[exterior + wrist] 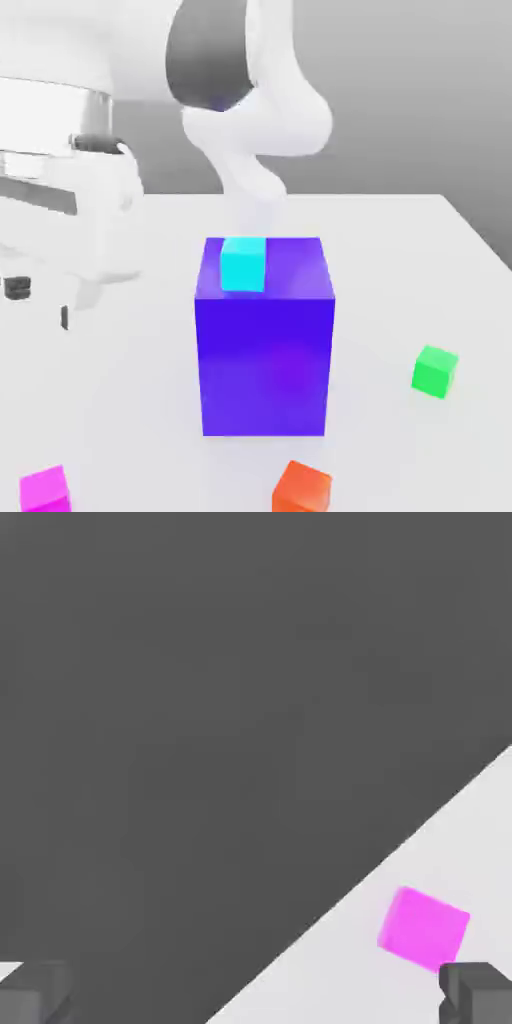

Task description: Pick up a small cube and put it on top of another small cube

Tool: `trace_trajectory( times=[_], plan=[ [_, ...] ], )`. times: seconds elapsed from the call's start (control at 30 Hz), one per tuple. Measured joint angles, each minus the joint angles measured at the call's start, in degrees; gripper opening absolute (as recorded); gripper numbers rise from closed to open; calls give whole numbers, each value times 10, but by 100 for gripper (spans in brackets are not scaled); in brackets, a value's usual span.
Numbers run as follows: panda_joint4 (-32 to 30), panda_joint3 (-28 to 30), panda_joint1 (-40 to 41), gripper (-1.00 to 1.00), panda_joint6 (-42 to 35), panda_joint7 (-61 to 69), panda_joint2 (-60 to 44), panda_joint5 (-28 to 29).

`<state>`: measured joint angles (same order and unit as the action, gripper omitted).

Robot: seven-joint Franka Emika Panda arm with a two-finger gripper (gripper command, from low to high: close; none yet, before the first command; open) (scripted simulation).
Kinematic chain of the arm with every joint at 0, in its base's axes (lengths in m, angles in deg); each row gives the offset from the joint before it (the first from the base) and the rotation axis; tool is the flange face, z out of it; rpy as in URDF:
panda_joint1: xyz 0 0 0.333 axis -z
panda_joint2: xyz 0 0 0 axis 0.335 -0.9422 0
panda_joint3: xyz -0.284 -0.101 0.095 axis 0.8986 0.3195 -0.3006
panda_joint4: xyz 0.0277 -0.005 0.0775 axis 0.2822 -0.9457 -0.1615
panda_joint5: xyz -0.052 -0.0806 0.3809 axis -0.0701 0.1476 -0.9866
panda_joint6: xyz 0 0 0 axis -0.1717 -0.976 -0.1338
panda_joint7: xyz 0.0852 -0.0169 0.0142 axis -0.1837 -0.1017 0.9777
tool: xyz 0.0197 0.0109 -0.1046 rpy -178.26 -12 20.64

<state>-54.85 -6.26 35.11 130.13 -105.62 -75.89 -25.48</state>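
The white table (120, 400) spreads out under the bulky white robot arm (250, 90), which looms in from the exterior view's left. A tall blue-purple block (265, 360) stands mid-table with a small cyan cube (243, 265) on its top. The gripper (255, 994) hangs with its dark fingers (478, 990) spread wide, holding nothing. The small magenta cube (423, 927) lies on the table near one fingertip, at the exterior view's lower left, well apart from the small green cube (435, 371) on the right. A small orange cube (302, 488) sits before the block.
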Motion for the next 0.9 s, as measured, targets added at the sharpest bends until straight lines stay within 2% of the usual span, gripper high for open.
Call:
trace_trajectory(
  times=[0.3, 0.43, 0.47, 0.7, 0.83, 0.9],
  plan=[
    [13, 22, 34, 0, 52, -67, -188, -51],
    [30, 13, 46, 0, 109, -63, -271, -68],
    [33, 11, 47, -100, 118, -61, -283, -70],
    [32, 11, 47, -100, 118, -61, -282, -71],
    [17, 21, 40, -100, 65, -69, -212, -59],
    [6, 4, 27, -100, 63, -59, -180, -59]
  ],
)
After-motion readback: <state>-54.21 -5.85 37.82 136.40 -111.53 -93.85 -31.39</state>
